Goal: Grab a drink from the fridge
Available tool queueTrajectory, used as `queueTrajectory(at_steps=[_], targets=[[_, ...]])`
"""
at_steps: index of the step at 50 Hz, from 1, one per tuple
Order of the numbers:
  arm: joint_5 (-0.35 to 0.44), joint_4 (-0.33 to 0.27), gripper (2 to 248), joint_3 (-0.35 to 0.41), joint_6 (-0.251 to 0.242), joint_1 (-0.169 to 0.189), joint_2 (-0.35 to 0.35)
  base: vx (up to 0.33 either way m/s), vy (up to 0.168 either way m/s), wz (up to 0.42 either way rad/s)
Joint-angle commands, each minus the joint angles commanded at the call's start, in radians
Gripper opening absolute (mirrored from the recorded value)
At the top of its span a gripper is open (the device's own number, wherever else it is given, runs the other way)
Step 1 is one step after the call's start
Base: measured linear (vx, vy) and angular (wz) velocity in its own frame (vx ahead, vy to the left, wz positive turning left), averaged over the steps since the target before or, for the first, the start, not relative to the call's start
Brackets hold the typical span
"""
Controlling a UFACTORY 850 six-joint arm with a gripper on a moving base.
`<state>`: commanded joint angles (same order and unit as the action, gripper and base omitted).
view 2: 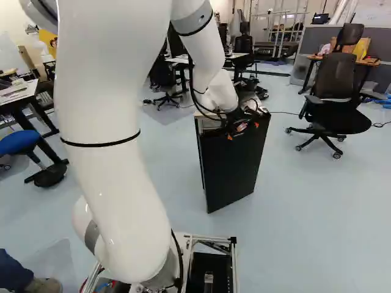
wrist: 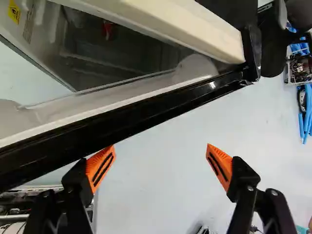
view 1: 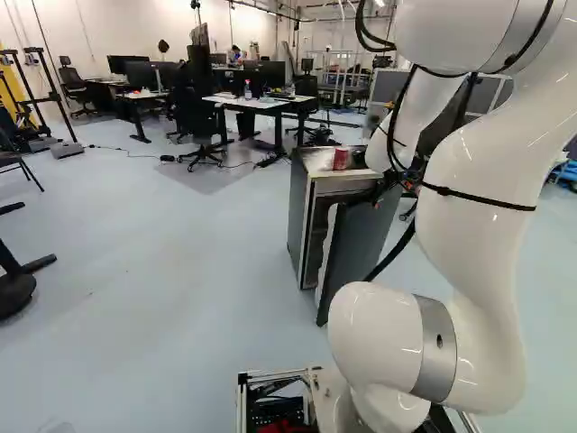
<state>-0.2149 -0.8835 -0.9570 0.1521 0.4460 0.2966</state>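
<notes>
Orange pads (wrist: 101,168) on our black two-fingered gripper (view 2: 242,130) stand wide apart, with nothing between them. Just beside one is the black-edged door (wrist: 146,115), swung open from our grey fridge (view 1: 302,212). Upright on its top we see a short red can (view 1: 341,159); inside, something small and red (wrist: 107,29), too dim to name.

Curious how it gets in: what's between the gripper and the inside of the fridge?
The fridge door, ajar, its black edge nearest the gripper; the wrist view shows it.
</notes>
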Motion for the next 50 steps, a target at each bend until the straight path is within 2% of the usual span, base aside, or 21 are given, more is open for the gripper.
queueTrajectory(at_steps=[28,50], targets=[[-0.001,0.001,247,-0.05,0.0,-0.017,0.041,0.0,0.0,0.0],[-0.034,0.033,247,-0.083,0.0,-0.034,0.066,0.0,0.0,0.0]])
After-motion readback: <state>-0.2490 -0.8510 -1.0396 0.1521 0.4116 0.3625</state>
